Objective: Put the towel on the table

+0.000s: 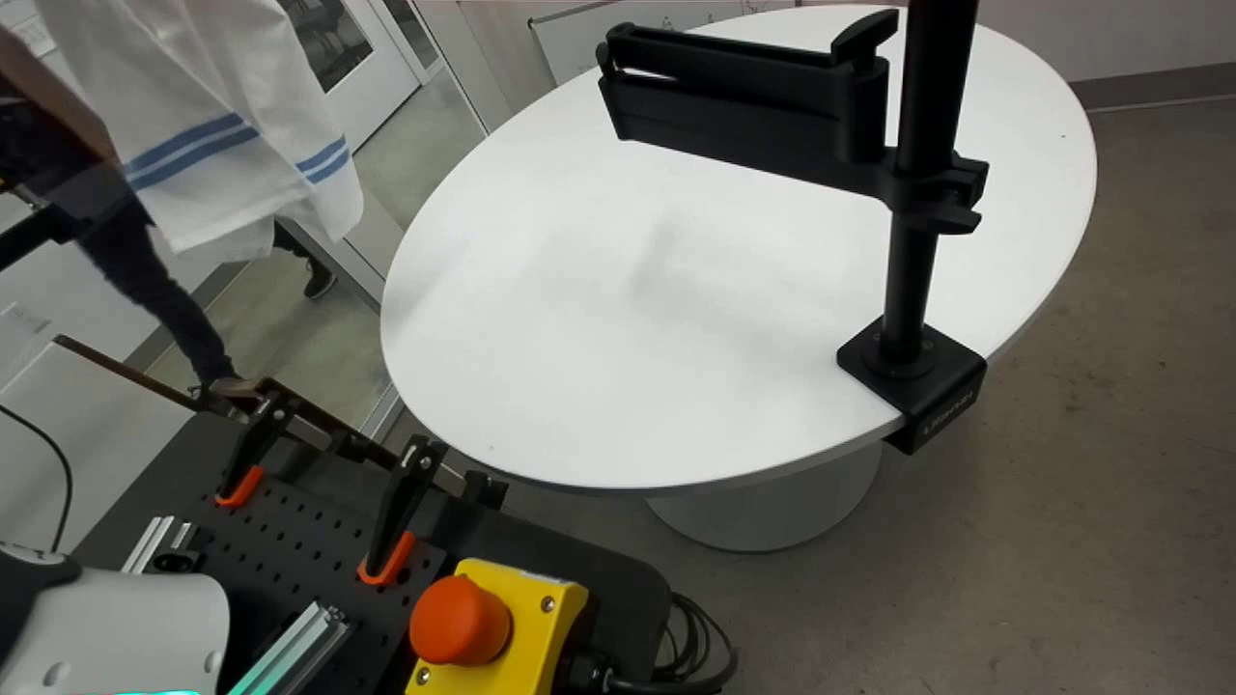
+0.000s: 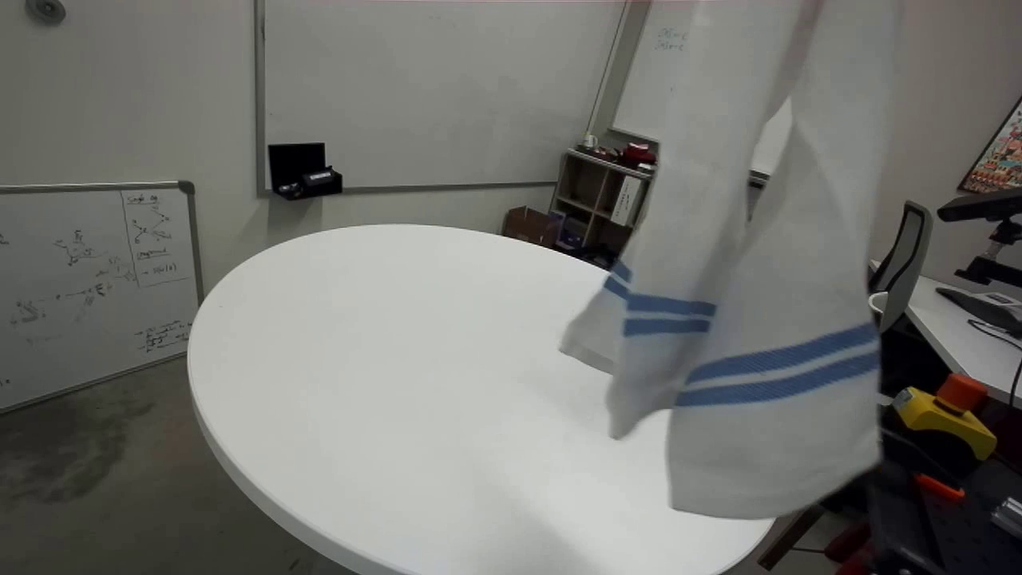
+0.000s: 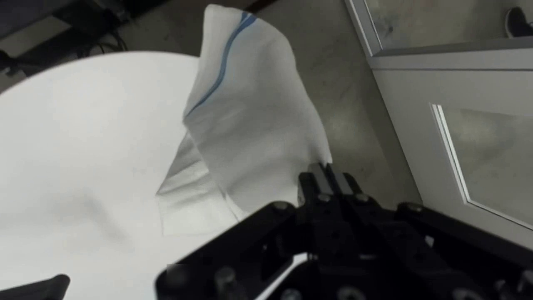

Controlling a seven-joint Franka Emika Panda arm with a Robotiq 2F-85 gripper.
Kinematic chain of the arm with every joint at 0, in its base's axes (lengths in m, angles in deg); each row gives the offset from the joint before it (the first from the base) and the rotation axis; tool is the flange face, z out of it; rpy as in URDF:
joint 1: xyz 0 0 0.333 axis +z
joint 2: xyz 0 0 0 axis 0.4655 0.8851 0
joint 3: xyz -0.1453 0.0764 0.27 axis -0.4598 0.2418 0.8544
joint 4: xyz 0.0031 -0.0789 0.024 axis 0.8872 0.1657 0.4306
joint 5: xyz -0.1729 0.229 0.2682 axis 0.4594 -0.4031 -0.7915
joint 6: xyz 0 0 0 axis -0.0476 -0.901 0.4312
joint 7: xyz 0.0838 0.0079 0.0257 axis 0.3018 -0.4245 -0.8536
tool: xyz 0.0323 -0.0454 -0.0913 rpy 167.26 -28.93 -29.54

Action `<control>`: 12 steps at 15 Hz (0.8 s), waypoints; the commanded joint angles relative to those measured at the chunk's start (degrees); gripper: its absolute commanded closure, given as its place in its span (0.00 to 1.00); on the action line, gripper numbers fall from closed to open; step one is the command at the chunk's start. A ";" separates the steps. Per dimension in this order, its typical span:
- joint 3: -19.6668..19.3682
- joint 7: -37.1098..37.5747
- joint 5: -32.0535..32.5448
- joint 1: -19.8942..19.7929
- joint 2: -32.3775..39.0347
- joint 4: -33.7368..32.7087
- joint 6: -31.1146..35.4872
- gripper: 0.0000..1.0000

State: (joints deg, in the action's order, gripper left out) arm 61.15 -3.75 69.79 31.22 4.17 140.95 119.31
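Observation:
The towel is white cloth with blue stripes. It hangs in the air in both exterior views [image 1: 222, 116] [image 2: 798, 263] and stretches out from the fingertips in the wrist view [image 3: 258, 116]. My gripper [image 3: 325, 166] is shut on an edge of the towel. The gripper is out of frame in both exterior views. The table is round and white [image 1: 579, 309] [image 2: 359, 359]. In the wrist view, the towel overlaps the edge of the table [image 3: 104, 116]. Its lower hem hangs loose, and I cannot tell whether any of it touches the tabletop.
A black pole with a folded arm [image 1: 912, 270] is clamped to the table's edge. A dark robot stand with black-and-orange clamps [image 1: 391, 512] and a yellow emergency-stop box [image 1: 521, 618] stands beside the table. A glass wall and door frame [image 3: 416, 125] lie near the gripper.

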 commanded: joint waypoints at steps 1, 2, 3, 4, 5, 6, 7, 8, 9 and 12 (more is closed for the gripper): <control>0.45 2.63 -3.36 -0.76 -1.42 1.11 -6.87 0.99; 0.71 3.19 -3.45 -0.92 -1.30 1.55 -8.22 0.99; 0.93 3.57 -3.28 -1.04 -1.06 1.97 -9.75 0.99; 1.09 3.95 -2.97 -1.14 -0.83 2.49 -11.41 0.99; 1.19 4.08 -2.68 -1.27 -0.61 2.89 -12.76 0.99; 1.44 4.37 -2.30 -1.43 -0.56 3.59 -13.69 0.99; 1.49 4.50 -2.08 -1.59 -0.24 3.88 -14.75 0.99; 1.74 4.89 -1.78 -1.77 -0.16 4.57 -15.34 0.99; 1.90 5.17 -1.42 -2.01 0.06 5.10 -15.91 0.99; 2.22 6.27 0.59 -3.26 1.32 6.48 -15.62 0.99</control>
State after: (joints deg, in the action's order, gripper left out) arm 62.45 0.87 68.65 29.71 4.51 146.86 104.76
